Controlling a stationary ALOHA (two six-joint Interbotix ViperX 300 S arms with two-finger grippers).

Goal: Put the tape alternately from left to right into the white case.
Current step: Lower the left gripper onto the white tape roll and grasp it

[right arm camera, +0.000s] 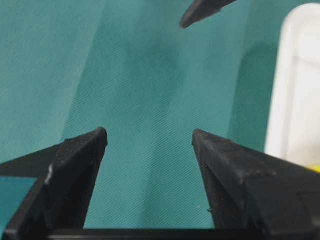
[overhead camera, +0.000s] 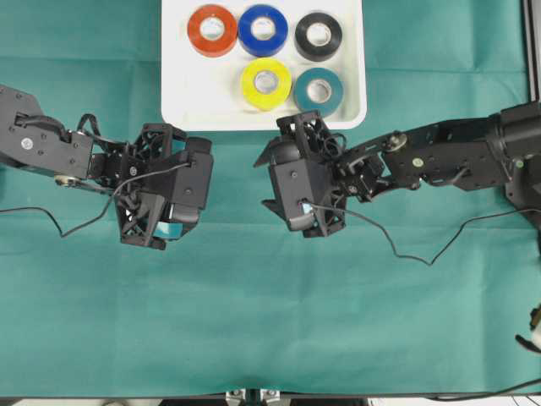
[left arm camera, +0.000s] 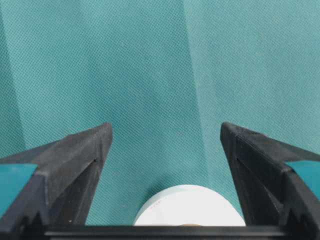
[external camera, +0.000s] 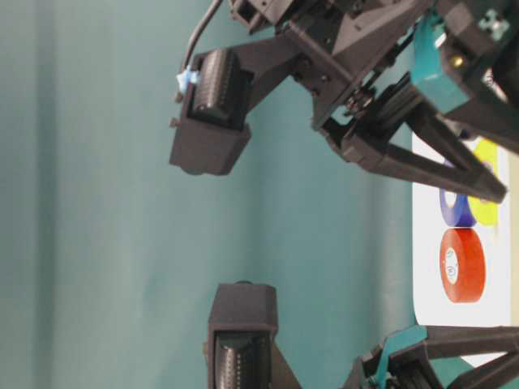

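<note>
White case [overhead camera: 177,101] sits top centre of the overhead view on the green-covered worktop [overhead camera: 270,321]. Five rolls inside: red-orange tape [overhead camera: 212,30], blue tape [overhead camera: 263,30] and black tape [overhead camera: 319,35] in a row along the top; yellow tape [overhead camera: 265,83] and teal tape [overhead camera: 318,92] below them, toward the case's lower right. Red-orange and blue touch or nearly so; yellow sits just under blue. Left part of the case floor is bare.

Left end effector [left arm camera: 165,135]: centre-left in the overhead view, below the case's lower left corner, off the case. Fingers apart. Wrist view shows the white tape [left arm camera: 187,205] at bottom centre of the frame, between the finger bases. Whether the pads actually touch the roll is hidden by the frame edge, so I can't tell if it's clamped or just lying there.

Right end effector [right arm camera: 150,140]: just below the case's lower edge near the teal roll in the overhead view. Fingers wide apart, only green cloth between them. Case rim [right arm camera: 280,90] runs down the right side of its wrist view.
</note>
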